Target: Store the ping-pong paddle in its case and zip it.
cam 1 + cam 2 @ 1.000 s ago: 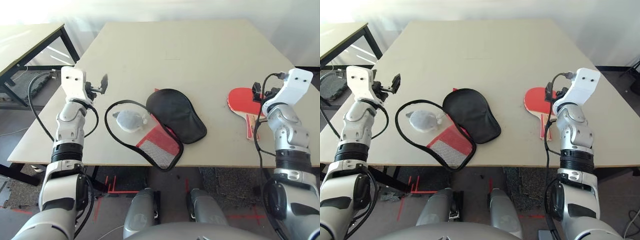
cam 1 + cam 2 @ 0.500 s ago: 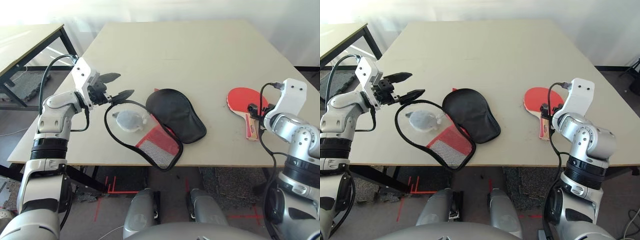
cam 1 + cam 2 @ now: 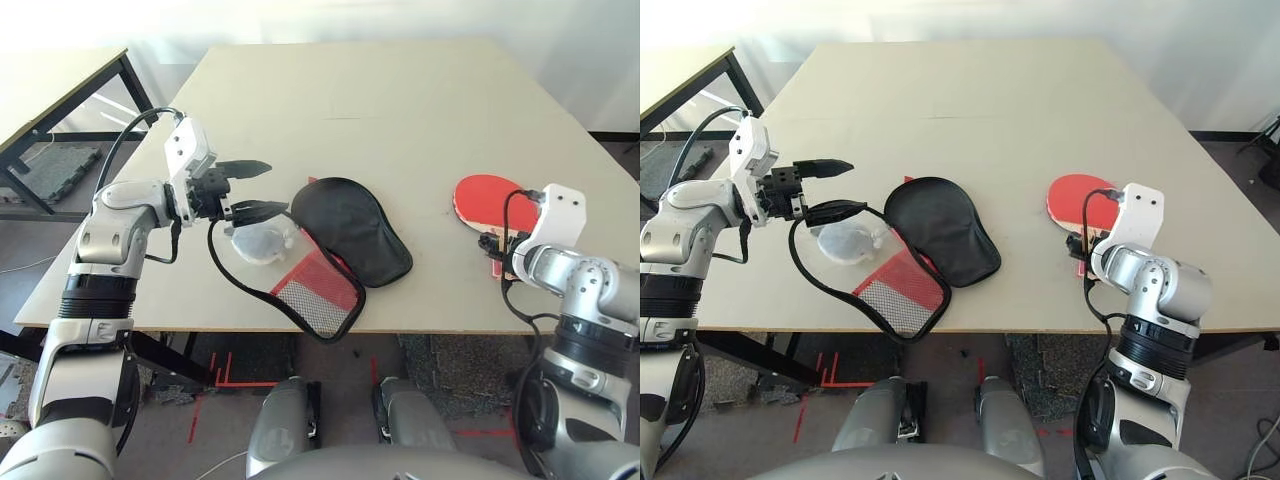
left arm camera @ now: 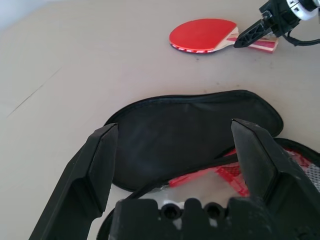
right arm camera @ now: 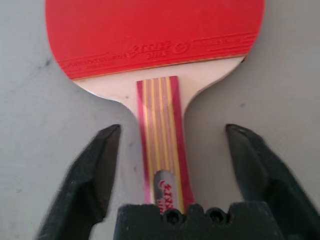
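Your left gripper (image 3: 251, 190) was spread wide open, its two black fingers (image 4: 92, 172) parted and holding nothing, hovering over the near-left part of the beige table (image 3: 380, 110). It sat just above the far edge of the case's open flap, pointing toward the middle of the table.

The case (image 3: 350, 228) lay unzipped near the front centre of the table. Its black half rested flat, and the other half was folded open toward you and to the left, showing the red side with black mesh (image 3: 318, 288). The black zipper edge (image 3: 222, 268) traced a loop around that open flap. A small pale grey bundle in plastic wrapping lay inside the loop, on the table surface, just below your left gripper's fingertips.

Your right gripper (image 5: 170, 170) was also open, empty, and lowered over the ping-pong paddle (image 3: 484, 199) at the right side of the table. In the right wrist view, its fingers (image 5: 95, 170) stood on either side of the striped wooden handle (image 5: 161, 145), apart from it, with bare table visible between each finger and the wood. The paddle lay flat, red rubber face up, head toward the far side of the table and handle toward you. It sat well apart from the case.
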